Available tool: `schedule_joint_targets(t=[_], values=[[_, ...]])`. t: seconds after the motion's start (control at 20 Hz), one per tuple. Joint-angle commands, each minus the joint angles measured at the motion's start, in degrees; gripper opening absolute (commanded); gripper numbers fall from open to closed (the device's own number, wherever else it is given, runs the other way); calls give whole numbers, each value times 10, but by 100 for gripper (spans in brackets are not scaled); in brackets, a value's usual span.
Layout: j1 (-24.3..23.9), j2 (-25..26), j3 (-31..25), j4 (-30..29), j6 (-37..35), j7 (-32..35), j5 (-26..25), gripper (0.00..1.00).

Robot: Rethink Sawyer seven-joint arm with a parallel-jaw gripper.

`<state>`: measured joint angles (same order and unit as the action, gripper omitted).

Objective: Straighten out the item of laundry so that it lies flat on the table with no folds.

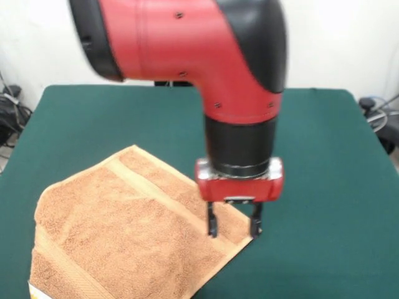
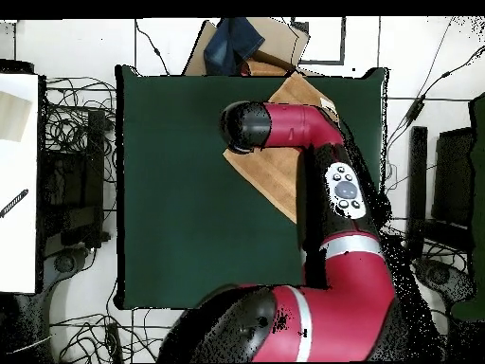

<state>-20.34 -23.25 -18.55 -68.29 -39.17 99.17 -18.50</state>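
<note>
The orange-tan towel (image 1: pixel 124 230) lies on the green table (image 1: pixel 324 162) at the near left, reaching the picture's bottom edge. A woven band runs across it, and its left side looks doubled over. A white-yellow tag (image 1: pixel 37 291) shows at its bottom left corner. My gripper (image 1: pixel 234 229) is open and points down over the towel's right corner, with the fingertips well clear of the cloth. In the overhead view the arm covers the gripper and much of the towel (image 2: pixel 273 172), which lies at the table's (image 2: pixel 180 190) upper right.
A cardboard box with blue cloth (image 2: pixel 237 43) sits beyond the table's far edge in the overhead view. Cables and dark equipment (image 2: pixel 71 180) lie on the floor at both sides. A white surface (image 2: pixel 17 180) stands at the left.
</note>
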Motion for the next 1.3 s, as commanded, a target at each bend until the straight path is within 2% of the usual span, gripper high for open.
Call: schedule_joint_targets(t=[0.05,0.1,0.25,0.45,0.65,0.85,1.3], values=[[39,-9,48,-69,23,189,44,100],[37,2,48,-50,12,171,44,100],[15,64,47,74,-66,72,29,100],[-10,117,35,204,-153,-38,-4,100],[-21,153,16,303,-228,-107,-29,100],[-30,174,-5,356,-253,-137,-49,100],[-40,172,-14,362,-273,-146,-53,100]])
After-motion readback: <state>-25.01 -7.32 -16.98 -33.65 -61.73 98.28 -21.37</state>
